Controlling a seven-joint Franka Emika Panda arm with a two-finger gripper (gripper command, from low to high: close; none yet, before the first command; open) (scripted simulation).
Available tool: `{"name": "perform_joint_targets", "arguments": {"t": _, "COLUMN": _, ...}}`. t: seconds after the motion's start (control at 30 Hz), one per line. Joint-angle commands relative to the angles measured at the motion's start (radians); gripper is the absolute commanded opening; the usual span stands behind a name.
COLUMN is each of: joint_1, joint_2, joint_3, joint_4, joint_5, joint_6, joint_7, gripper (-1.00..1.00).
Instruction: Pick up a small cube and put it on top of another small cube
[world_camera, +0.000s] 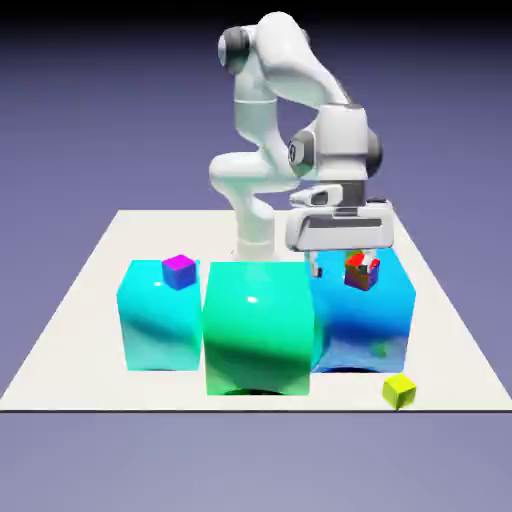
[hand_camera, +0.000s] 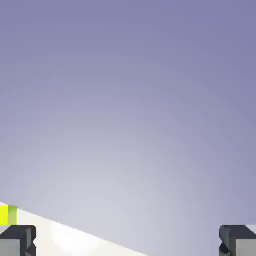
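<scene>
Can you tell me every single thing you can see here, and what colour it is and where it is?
table: 1, off-white, under everything.
big glossy blocks: 3 in a row; cyan at the exterior view's left, green in the middle, blue at the right.
magenta-topped tiny cube: 1, blue-purple sides, on the cyan block.
red tiny cube: 1, on the blue block, under the end effector.
lime tiny cube: 1, yellow-green, on the table in front of the blue block.
arm: 1, white, at the table's far edge.
end effector: 1, open, empty, above the blue block.
</scene>
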Motion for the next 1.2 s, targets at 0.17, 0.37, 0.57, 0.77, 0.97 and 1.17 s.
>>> {"name": "perform_joint_targets", "arguments": {"t": 0.17, "joint_1": 0.021, "joint_2": 0.192, "joint_3": 0.068, "joint_4": 0.217, "joint_5": -0.054, "joint_6": -0.191, "joint_7": 0.027, "gripper": 0.00}}
{"name": "perform_joint_targets", "arguments": {"t": 0.37, "joint_1": 0.047, "joint_2": 0.383, "joint_3": 0.136, "joint_4": 0.435, "joint_5": -0.107, "joint_6": -0.381, "joint_7": 0.053, "gripper": 0.00}}
{"name": "perform_joint_targets", "arguments": {"t": 0.57, "joint_1": 0.074, "joint_2": 0.575, "joint_3": 0.204, "joint_4": 0.652, "joint_5": -0.161, "joint_6": -0.572, "joint_7": 0.080, "gripper": 0.00}}
{"name": "perform_joint_targets", "arguments": {"t": 0.77, "joint_1": 0.101, "joint_2": 0.766, "joint_3": 0.272, "joint_4": 0.870, "joint_5": -0.215, "joint_6": -0.762, "joint_7": 0.107, "gripper": 0.00}}
{"name": "perform_joint_targets", "arguments": {"t": 0.97, "joint_1": 0.128, "joint_2": 0.958, "joint_3": 0.340, "joint_4": 1.087, "joint_5": -0.268, "joint_6": -0.952, "joint_7": 0.133, "gripper": 0.00}}
{"name": "perform_joint_targets", "arguments": {"t": 1.17, "joint_1": 0.154, "joint_2": 1.149, "joint_3": 0.408, "joint_4": 1.305, "joint_5": -0.322, "joint_6": -1.143, "joint_7": 0.160, "gripper": 0.00}}
